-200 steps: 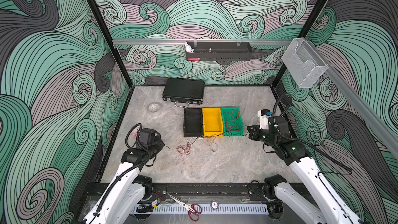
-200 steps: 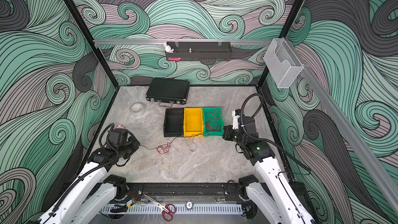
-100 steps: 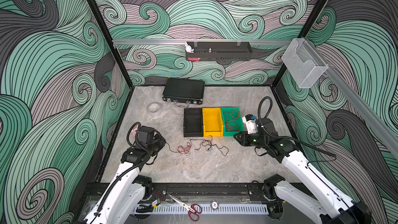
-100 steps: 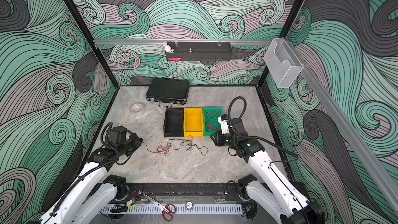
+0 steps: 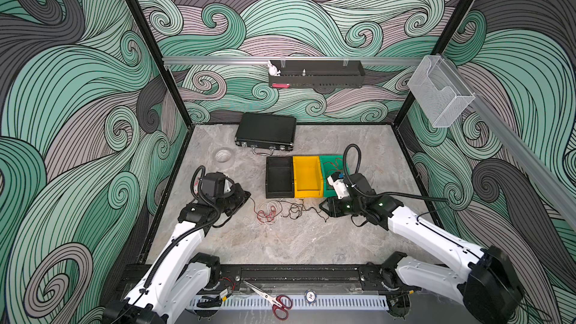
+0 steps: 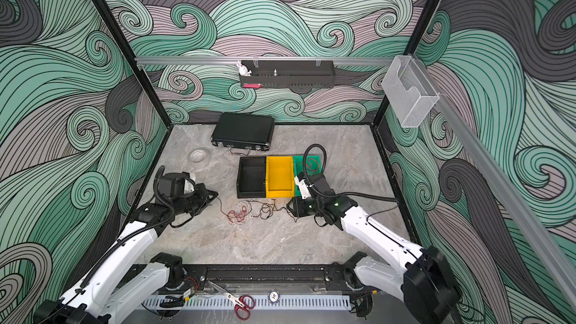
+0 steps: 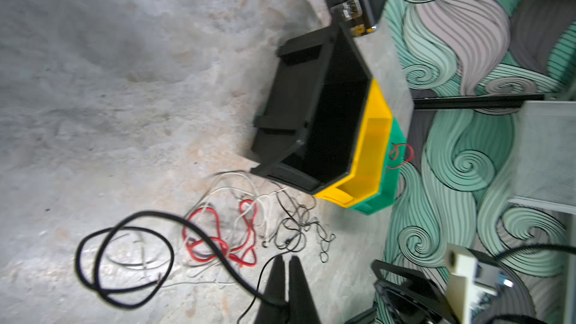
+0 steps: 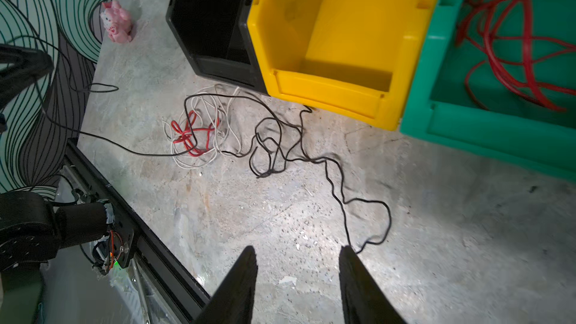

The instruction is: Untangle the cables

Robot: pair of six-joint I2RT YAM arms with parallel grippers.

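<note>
The cables lie loosely tangled on the table in front of the bins: a red cable (image 5: 268, 215) (image 8: 193, 134), a white cable (image 7: 230, 188) (image 8: 187, 160) and a black cable (image 5: 296, 210) (image 8: 274, 148). My left gripper (image 5: 247, 196) (image 7: 286, 258) sits left of the tangle, shut on one end of the black cable. My right gripper (image 5: 324, 210) (image 8: 296, 249) is low over the table to the tangle's right, open, with nothing between its fingers. The black cable's other end rests loose beside one fingertip (image 8: 350, 255). More red cable (image 8: 511, 42) lies in the green bin (image 8: 467, 132).
A black bin (image 5: 279, 179) and a yellow bin (image 5: 307, 176) stand in a row with the green one, just behind the tangle. A black case (image 5: 265, 132) lies at the back. Scissors (image 5: 277, 302) rest on the front rail. A pink figurine (image 8: 117, 21) stands near the left arm.
My right gripper has moved left from beside the green bin toward the tangle and opened, letting the black cable go slack on the table. The left gripper stayed shut and moved up and sideways.
</note>
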